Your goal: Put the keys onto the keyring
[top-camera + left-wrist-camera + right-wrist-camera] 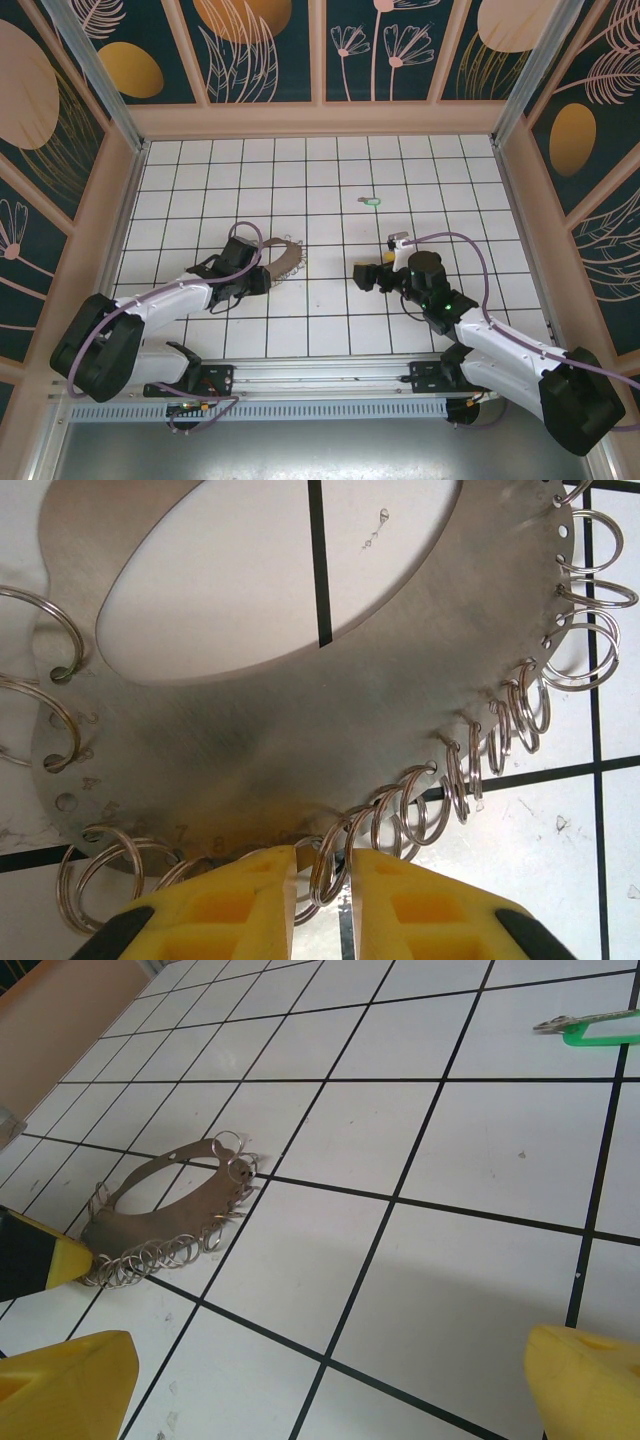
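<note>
The keyring [286, 257] is a flat brown-grey metal oval with small split rings along its edge, lying left of centre on the tiled floor. It shows close up in the left wrist view [300, 730] and lies at the left of the right wrist view [160, 1210]. My left gripper [323, 875] stands at its near edge [262, 275], jaws a narrow gap apart, with one split ring between the yellow fingers and a slit showing beside it. The pale-green key [371, 201] [600, 1030] lies alone on a far tile. My right gripper [380, 258] [325, 1390] is wide open over bare tiles.
White tiles with black lines cover the floor [330, 320]. Patterned walls [320, 50] enclose the back and both sides. The left arm's yellow fingertip [40, 1255] touches the keyring's near end in the right wrist view.
</note>
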Tool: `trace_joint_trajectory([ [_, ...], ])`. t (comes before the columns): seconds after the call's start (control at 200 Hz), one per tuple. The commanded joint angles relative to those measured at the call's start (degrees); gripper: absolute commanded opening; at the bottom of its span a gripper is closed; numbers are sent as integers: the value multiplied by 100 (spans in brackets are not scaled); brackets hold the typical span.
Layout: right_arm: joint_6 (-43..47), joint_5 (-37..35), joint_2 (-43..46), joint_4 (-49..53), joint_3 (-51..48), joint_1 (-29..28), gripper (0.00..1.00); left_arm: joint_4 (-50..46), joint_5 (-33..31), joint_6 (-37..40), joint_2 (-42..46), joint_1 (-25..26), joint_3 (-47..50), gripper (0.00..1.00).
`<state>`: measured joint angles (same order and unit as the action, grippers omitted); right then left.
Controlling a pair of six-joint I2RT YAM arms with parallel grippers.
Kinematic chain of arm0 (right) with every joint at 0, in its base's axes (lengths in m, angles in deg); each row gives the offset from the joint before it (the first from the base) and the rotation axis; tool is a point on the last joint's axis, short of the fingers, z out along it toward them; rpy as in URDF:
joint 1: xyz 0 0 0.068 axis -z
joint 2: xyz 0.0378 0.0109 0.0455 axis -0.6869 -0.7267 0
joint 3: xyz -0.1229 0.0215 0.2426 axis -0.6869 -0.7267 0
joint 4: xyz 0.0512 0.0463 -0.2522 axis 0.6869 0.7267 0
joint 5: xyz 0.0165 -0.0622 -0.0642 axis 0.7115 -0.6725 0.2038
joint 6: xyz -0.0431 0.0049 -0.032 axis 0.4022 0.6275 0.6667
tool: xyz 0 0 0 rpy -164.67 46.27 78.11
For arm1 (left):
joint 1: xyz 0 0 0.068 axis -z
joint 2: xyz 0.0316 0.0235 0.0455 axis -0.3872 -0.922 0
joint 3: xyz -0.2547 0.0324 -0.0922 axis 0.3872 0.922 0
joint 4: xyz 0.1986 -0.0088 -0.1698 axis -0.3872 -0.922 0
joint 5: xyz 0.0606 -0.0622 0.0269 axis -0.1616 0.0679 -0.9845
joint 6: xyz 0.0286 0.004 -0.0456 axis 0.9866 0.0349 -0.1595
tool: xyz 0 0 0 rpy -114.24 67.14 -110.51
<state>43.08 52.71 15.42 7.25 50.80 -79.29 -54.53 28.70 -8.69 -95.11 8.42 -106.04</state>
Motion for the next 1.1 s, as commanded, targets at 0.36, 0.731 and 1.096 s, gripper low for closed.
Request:
trace_joint_trajectory([
  [0.36, 89, -64, 117, -177, -96, -22, 99, 161, 205, 36, -139, 32, -60, 18],
  [0.731, 102, -79, 139, -160, -87, -13, 99, 157, 201, 52, -166, 32, -52, 12],
  [1.096, 137, -131, 280, -48, -88, 1, 99, 223, 200, 62, -212, 35, 20, 6],
])
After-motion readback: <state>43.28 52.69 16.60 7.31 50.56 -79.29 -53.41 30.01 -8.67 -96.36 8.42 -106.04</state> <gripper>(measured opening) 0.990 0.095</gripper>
